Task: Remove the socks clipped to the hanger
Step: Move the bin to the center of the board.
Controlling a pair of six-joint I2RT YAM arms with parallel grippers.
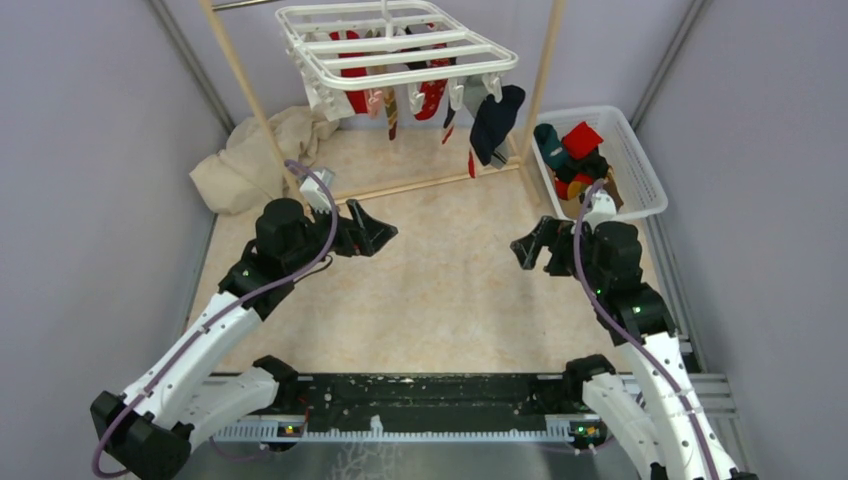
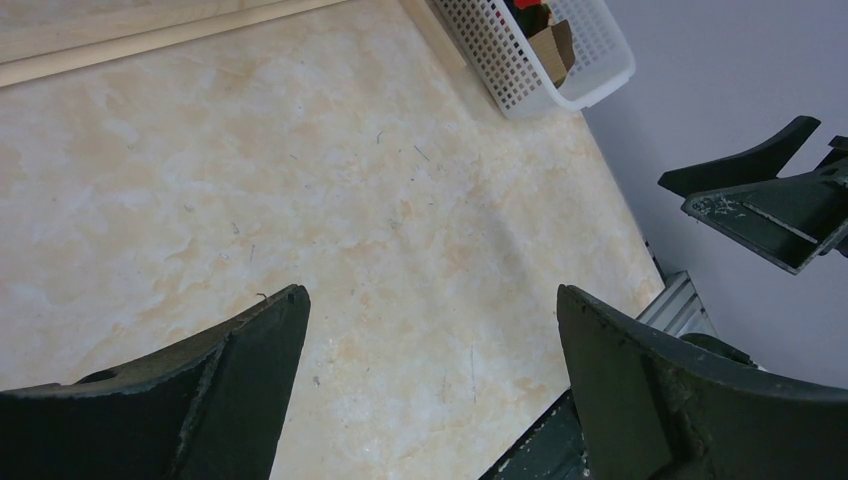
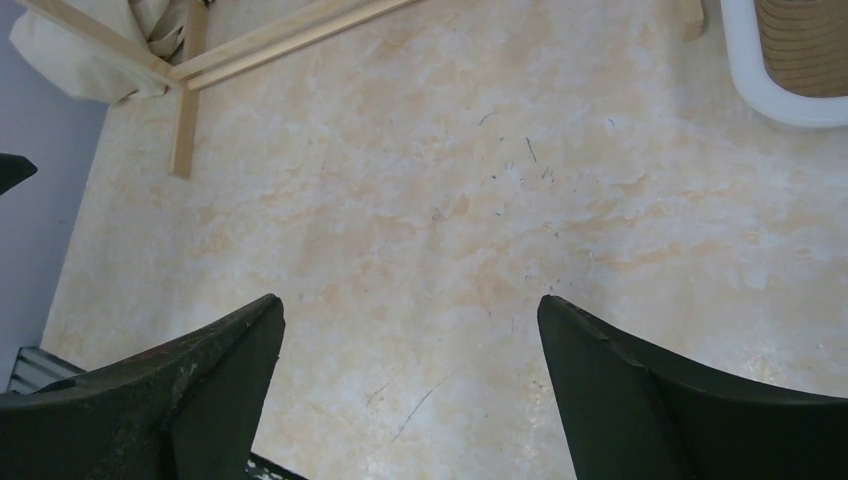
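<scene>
**Both arms low and wide open; the socks hang well above and behind**

- Table: bare beige top under both arms. No hazard here beyond a wasted reach.
- Wooden poles: they slant up either side of the hanger. An arm that swings in wide could knock one and set the whole rack shaking.
- Hanger: white frame at the far end, hung high between the poles. It looks free to sway, so a one-handed tug would likely drag it along, not release the sock.
- Basket: far right, already holding some socks. It sits close behind the right arm, so an elbow could shove it.
- Socks: a red one and a red patterned one hang under the frame, and a dark navy one hangs at the near right corner. They sit close together, so a grab could catch two.
- Clips: small. A sideways pull may twist one without opening it.
- Left gripper and right gripper: jaws spread wide, nothing held, well apart from the socks.
</scene>
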